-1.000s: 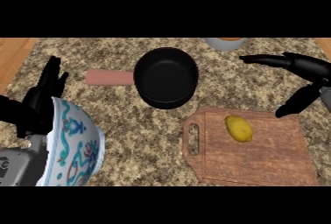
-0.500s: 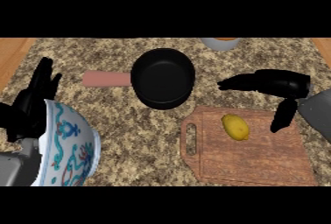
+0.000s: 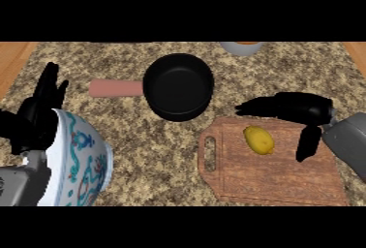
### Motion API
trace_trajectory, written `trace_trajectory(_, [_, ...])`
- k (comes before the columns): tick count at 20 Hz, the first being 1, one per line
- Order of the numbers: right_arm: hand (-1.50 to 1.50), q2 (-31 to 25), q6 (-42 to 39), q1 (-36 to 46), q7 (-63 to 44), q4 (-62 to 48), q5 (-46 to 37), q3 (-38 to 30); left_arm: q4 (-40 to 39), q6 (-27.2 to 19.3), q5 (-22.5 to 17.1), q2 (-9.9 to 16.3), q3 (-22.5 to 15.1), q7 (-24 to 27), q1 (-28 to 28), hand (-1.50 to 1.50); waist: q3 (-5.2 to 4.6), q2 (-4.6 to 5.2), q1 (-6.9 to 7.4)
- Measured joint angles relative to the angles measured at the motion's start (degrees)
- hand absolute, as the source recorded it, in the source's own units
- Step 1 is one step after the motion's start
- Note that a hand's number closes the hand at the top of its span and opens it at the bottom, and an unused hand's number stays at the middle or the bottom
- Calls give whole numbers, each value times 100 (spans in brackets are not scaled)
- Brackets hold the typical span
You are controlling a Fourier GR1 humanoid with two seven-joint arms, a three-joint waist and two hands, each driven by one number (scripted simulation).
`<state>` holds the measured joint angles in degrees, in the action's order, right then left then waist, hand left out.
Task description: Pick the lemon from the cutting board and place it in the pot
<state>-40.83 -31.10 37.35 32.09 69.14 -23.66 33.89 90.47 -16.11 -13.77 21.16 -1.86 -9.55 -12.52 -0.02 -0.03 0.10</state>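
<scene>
The lemon (image 3: 259,140) lies on the cutting board (image 3: 271,179), in the upper half of it, a little toward the far edge and well clear of the slot handle on the board's left side. The pot (image 3: 178,87), a black pan with a pinkish handle sticking out to its left, sits just beyond the board's upper left corner, near it but not touching.

The right hand (image 3: 300,109) hangs over the far right part of the board with its fingers spread: several point left along the board's far edge, above the lemon, and the thumb hangs down on the lemon's right. Nothing is held, and the lemon sits in the open gap, apart from both fingers and thumb as far as I can tell.

The step in hand looks like the approach to the grasp. To do it well, the hand should come down and slightly toward the board's near side so the lemon ends up centred between thumb and fingers, then close across the lemon's narrow width rather than along its length. A lemon is rounded and likely to roll if nudged from one side first, so both sides should meet it together.

The left hand (image 3: 39,114) rests open, fingers up, far to the left of the board beside a patterned bowl (image 3: 82,162).
</scene>
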Motion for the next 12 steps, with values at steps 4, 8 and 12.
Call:
trace_trajectory(4, [-150, 183, 6, -228, -201, 112, -433, -82, 136, 76, 62, -77, 49, -63, 68, 0, 1, 0, 3])
trace_trajectory(8, [-150, 466, 36, -268, -125, -144, -846, -256, 189, 79, 192, -184, 76, -174, 19, 0, 2, 5, 14])
trace_trajectory(12, [-150, 660, 115, -224, 68, -459, -1173, -418, 137, 167, 245, -244, 168, -264, -71, 0, 2, 8, 17])
